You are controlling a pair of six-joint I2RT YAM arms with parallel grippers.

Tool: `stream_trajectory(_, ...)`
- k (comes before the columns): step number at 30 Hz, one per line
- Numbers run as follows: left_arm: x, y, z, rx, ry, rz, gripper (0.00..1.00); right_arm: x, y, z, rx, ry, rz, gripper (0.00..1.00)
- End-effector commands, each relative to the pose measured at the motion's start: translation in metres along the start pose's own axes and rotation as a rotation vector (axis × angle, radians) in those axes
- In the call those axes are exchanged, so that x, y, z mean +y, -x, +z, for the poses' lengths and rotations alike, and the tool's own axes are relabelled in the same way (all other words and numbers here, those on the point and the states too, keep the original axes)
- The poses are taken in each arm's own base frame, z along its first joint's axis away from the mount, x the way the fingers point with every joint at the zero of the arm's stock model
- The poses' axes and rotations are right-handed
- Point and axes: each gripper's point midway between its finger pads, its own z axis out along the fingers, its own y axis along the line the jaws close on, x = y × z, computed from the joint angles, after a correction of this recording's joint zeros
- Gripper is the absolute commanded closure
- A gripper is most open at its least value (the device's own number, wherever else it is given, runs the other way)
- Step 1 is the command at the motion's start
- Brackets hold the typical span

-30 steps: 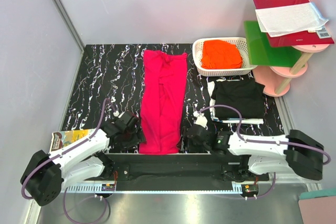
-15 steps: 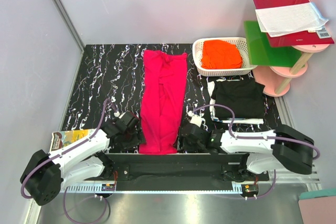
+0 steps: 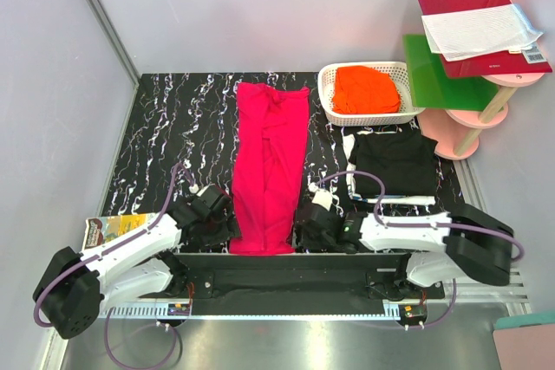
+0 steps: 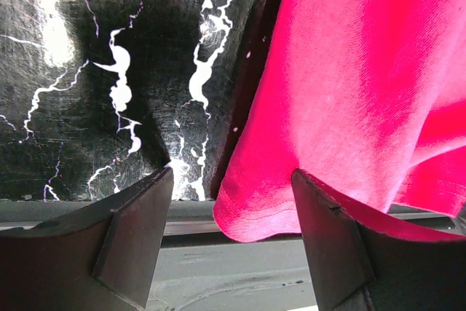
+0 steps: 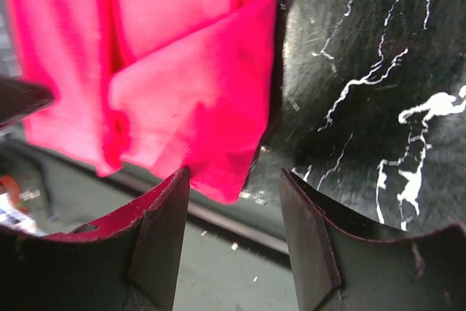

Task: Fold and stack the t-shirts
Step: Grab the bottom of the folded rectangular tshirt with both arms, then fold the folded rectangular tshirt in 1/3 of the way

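Jaws spread wide, the right gripper [image 5: 233, 178] hung at the near corner of the pink t-shirt [image 5: 167, 63]. The shirt's layered hem dipped into the gap between the jaws, closer to one finger than the other. Whether either fingertip touched the cloth could not be told. Beyond the far finger lay the black table [image 5: 364, 71], veined with white. Below the jaws ran a blurred grey ledge [image 5: 226, 253].
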Motion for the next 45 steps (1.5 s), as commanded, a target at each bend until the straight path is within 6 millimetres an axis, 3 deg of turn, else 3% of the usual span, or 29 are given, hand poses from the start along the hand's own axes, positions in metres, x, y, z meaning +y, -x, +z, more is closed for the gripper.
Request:
stream_trajectory(1,0.019,-0.009,0.005,0.021,0.075,0.009,0.27,0.010,0.002,0.012,0.008,-0.014,-0.021,0.40)
stream_trajectory(5,0.019,-0.010,0.004,0.019,0.069,0.010,0.28,0.014,0.005,0.015,0.001,-0.008,-0.024,0.40)
stream_trajectory(6,0.019,-0.011,0.004,0.020,0.068,0.010,0.31,0.016,0.006,0.015,-0.002,-0.006,-0.028,0.42)
stream_trajectory(7,0.019,-0.011,0.004,0.022,0.067,0.010,0.34,0.017,0.006,0.015,0.000,-0.003,-0.031,0.51)
stream_trajectory(8,0.019,-0.012,0.004,0.024,0.064,0.011,0.40,0.016,0.005,0.016,0.003,-0.005,-0.032,0.62)
stream_trajectory(9,0.019,-0.013,0.004,0.031,0.063,0.011,0.56,0.017,0.003,0.016,0.016,0.000,-0.037,0.83)
stream_trajectory(10,0.019,-0.014,0.004,0.033,0.062,0.011,0.70,0.017,0.002,0.017,0.024,-0.002,-0.037,0.94)
stream_trajectory(11,0.020,-0.015,0.004,0.039,0.064,0.012,0.81,0.017,0.001,0.017,0.029,-0.001,-0.041,1.00)
stream_trajectory(13,0.019,-0.018,0.004,0.055,0.061,0.016,1.00,0.017,-0.003,0.017,0.047,0.003,-0.041,1.00)
stream_trajectory(19,0.017,-0.023,0.004,0.089,0.067,0.030,1.00,0.019,0.000,-0.002,0.049,0.023,-0.045,1.00)
stream_trajectory(23,-0.003,-0.010,-0.009,0.039,-0.005,0.042,1.00,0.018,0.015,-0.015,-0.018,0.024,-0.054,1.00)
stream_trajectory(28,-0.039,0.024,-0.034,-0.068,-0.083,0.071,1.00,0.024,0.039,-0.028,-0.121,0.043,-0.096,1.00)
stream_trajectory(36,-0.096,0.086,-0.061,-0.215,-0.084,0.129,1.00,0.011,0.092,-0.022,-0.246,-0.047,-0.136,1.00)
stream_trajectory(41,-0.115,0.125,-0.065,-0.276,-0.022,0.119,1.00,0.006,0.142,-0.020,-0.337,-0.082,-0.133,1.00)
stream_trajectory(43,-0.114,0.138,-0.057,-0.276,0.013,0.107,1.00,0.004,0.168,-0.018,-0.373,-0.099,-0.138,1.00)
stream_trajectory(45,-0.119,0.154,-0.058,-0.288,0.019,0.106,1.00,0.002,0.180,-0.010,-0.371,-0.120,-0.164,1.00)
